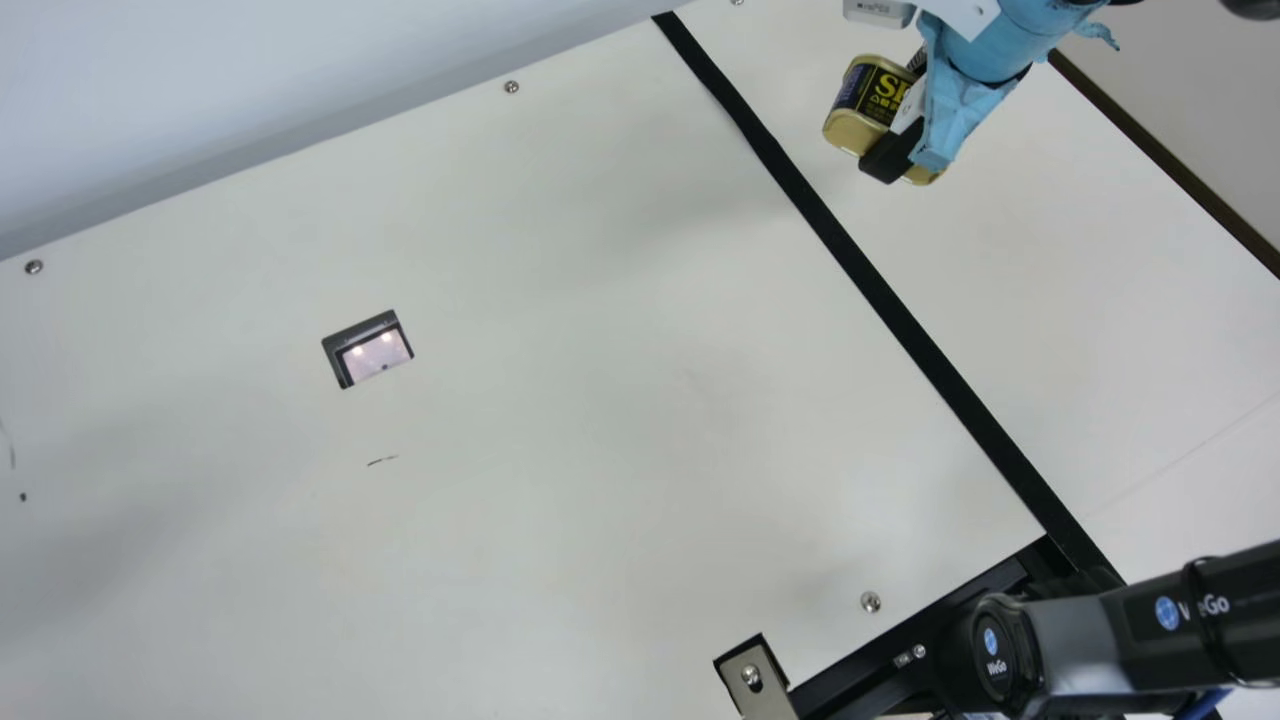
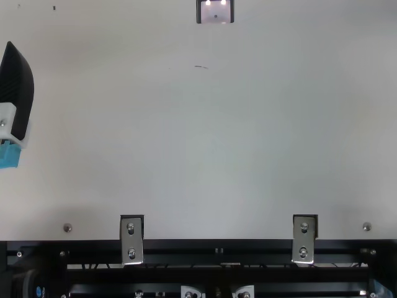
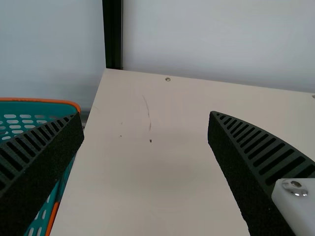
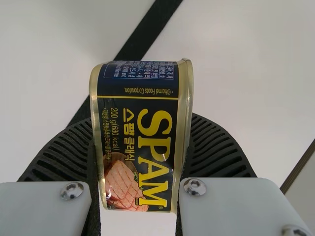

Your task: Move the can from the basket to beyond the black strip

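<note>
While I'm watching from here, the table point(image 1: 560, 340) is the big reference: near edge on the frame, far edge along the wall. The black strip point(image 1: 880, 285) runs between those edges, down the right side. Basket point(image 3: 39, 101), teal with an orange rim, is by the table's left edge in the left wrist view; can't tell what it's standing on.

Left gripper point(image 3: 144, 117): fingers apart, nothing between them, basket just beside one. Right gripper point(image 4: 141, 120): clamped on the can, fingers against opposite sides. Can point(image 1: 868, 95) is past the strip, between it and the table's right edge, toward the far right corner. So the crossing looks done; I'd say what's left is lower, release, back off.

Risks from here:
- Can looks tilted in the main view. If I let go like that, it lands on a rim, tips or rolls off its spot. Level first.
- Height: can't tell how far its underside is off the table. Open too soon and it drops; push too low and it jams into the surface and slides up in the grip.
- Smooth metal, curved corners: a hard touch on one end could swivel it between the pads.
- Drifting back inward on the way down would put it on the strip; overcorrecting outward runs it toward the right edge.
- Uneven opening could drag it sideways. Open slowly, retreat straight.
</note>
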